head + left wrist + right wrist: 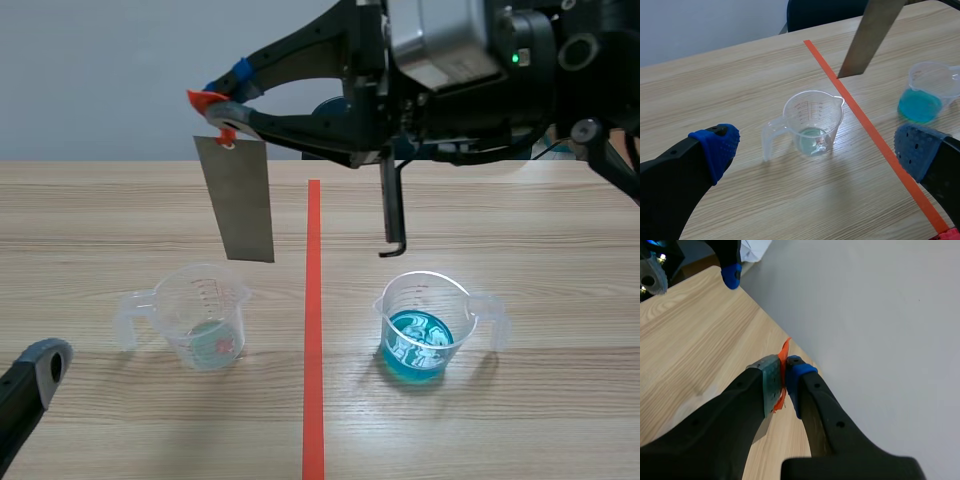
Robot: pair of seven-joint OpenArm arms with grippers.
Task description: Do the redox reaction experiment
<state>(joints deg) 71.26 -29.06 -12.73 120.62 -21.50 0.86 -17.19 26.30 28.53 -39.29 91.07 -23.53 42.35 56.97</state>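
Step in hand: judged to be the carrying stage. The metal plate (246, 200) is in the air and not yet in either liquid.
Right gripper (234, 100): reaches in from the right, high across the far edge of the tabletop (100, 210) and past the tape line (313, 330). Its fingers are pinched together on the orange tag (207, 99) fixed to the plate's top end.
Metal plate: a flat grey strip hanging nearly upright from the tag, over the left half of the tabletop. Its lower edge sits above the clear cup (205, 322) and apart from it.
Clear cup: left of the tape line, toward the near edge, handle turned to the left edge. It holds only a shallow pale layer at the bottom.
Blue cup (425, 325): right of the tape line, level with the clear cup and well apart from it, handle to the right edge. It is about a third full of blue liquid.
Left gripper (817, 150): low by the near left corner, its blue pads (720, 147) spread wide, holding nothing. The clear cup stands ahead of it.
Next move calls for: a straight, slow descent that keeps the plate upright and centred in a cup's mouth, so its edge clears the rim. If the blue liquid is the reagent, the plate must first cross the tape line.
Risk: the plate may swing on its tag and tip a light cup.
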